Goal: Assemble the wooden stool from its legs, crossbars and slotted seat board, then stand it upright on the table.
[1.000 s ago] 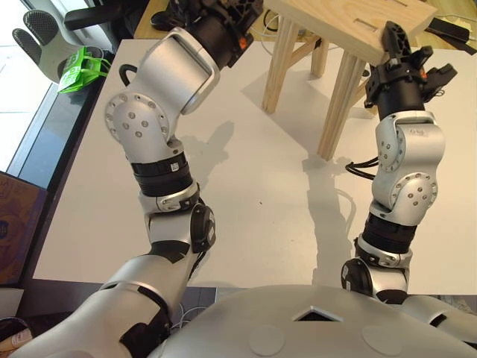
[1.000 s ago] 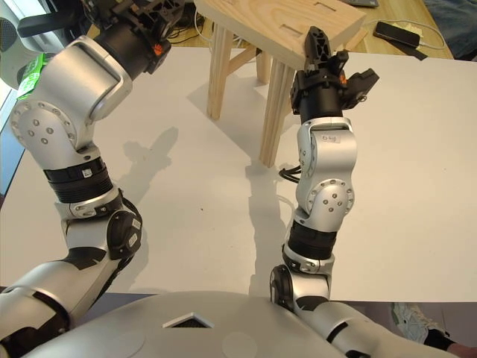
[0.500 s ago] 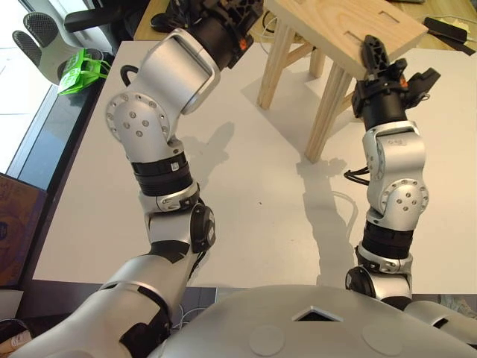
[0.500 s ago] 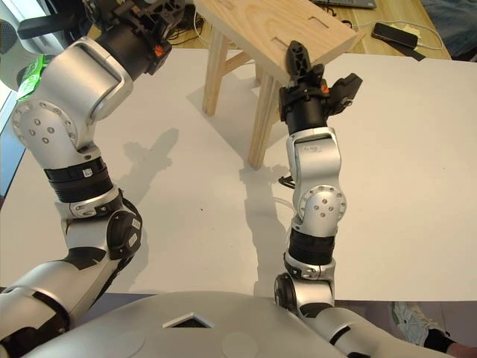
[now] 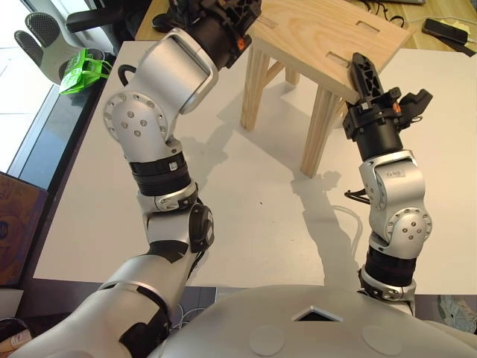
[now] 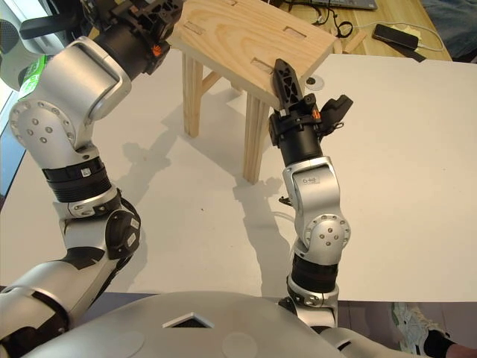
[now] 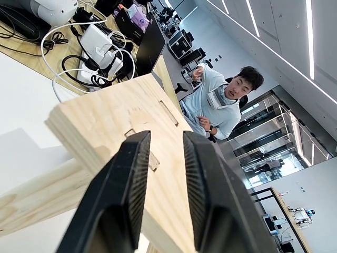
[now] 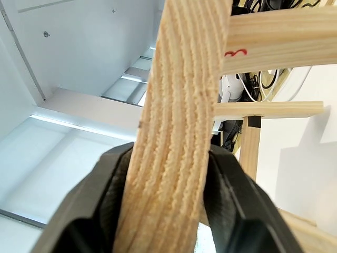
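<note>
Worktop: white, lower two thirds of the head views. Stool stands assembled at top centre, legs down.

Seat: solid pine, stiff, likely too heavy for a one-edge pinch. The smooth face may slip. Slot joints look push-fit, so I'd hold opposite seat edges and not pull on a leg.

Right gripper: fingers pinch the seat's near edge. Left gripper: fingers slightly parted at the seat's upper-left corner, clamping nothing I can see.

Writing: only a red scribble on a leg, not legible.
</note>
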You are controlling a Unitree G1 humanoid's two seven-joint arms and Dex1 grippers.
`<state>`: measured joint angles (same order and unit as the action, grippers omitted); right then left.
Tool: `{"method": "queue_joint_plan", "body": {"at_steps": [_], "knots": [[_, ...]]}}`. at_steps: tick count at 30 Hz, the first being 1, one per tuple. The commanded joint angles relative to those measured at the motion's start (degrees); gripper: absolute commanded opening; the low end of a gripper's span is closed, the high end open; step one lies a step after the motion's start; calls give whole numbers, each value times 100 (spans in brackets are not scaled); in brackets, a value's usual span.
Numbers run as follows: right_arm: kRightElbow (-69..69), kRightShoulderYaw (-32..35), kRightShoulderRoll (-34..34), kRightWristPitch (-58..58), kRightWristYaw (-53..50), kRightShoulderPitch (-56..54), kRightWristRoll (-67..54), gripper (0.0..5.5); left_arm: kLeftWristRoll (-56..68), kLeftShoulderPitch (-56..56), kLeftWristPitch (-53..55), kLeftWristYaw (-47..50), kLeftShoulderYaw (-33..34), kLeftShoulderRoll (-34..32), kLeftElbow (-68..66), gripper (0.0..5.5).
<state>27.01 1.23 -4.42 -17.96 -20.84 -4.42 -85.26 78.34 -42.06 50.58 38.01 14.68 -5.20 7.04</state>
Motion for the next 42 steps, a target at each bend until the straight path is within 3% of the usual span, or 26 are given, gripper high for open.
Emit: {"method": "queue_joint_plan", "body": {"at_steps": [1,28,42], "knots": [[-194,17,-91,-119,-70,243,63,143,50,-5,44,43,8,-46,46,147],[47,-77,-115,-239,123,171,349,157,53,-23,69,-9,-38,-82,76,147],[33,176,589,-1122,174,130,-2264,157,196,46,652,-365,-483,-179,53,147]]}}
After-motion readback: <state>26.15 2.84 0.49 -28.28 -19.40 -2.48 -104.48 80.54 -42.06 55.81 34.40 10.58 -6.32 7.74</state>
